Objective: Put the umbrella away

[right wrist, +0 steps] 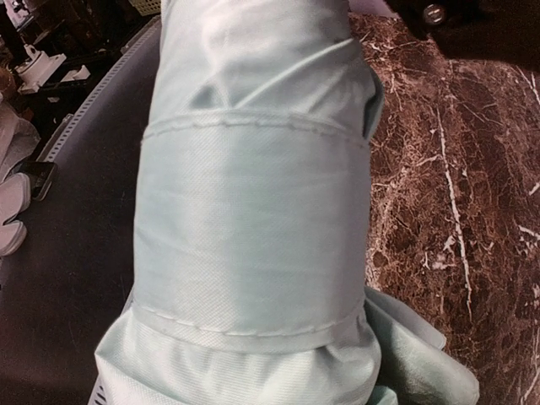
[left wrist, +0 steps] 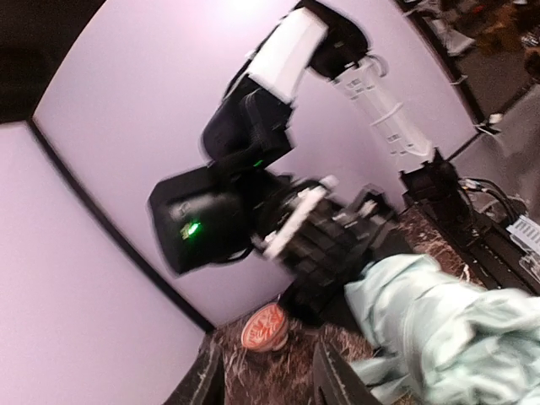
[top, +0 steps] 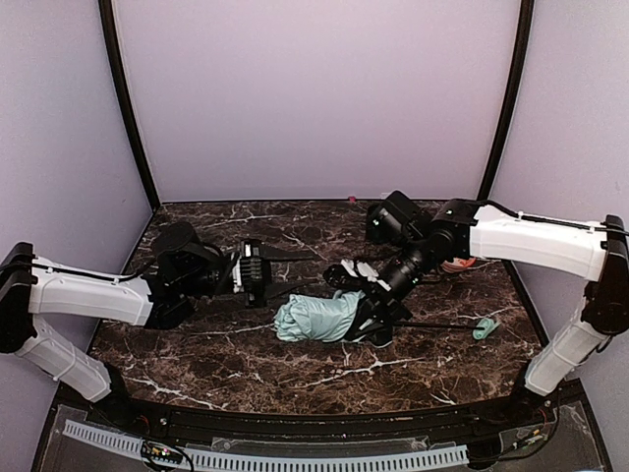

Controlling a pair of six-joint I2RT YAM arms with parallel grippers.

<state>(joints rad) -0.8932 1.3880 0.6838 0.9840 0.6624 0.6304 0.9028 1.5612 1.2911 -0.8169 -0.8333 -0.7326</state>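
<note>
Your right claw (top: 370, 313) is clamped partway closed on the umbrella (top: 314, 317). The folded mint bundle is held up above the marble table (top: 226, 364) and sticks out past the claw's fingertips. The thin shaft (top: 432, 324) runs back alongside that claw to the handle (top: 486, 327). Farther off, your left claw (top: 259, 275) stands partly open with nothing between its fingers (left wrist: 337, 380), just beside the bundle's other end.
</note>
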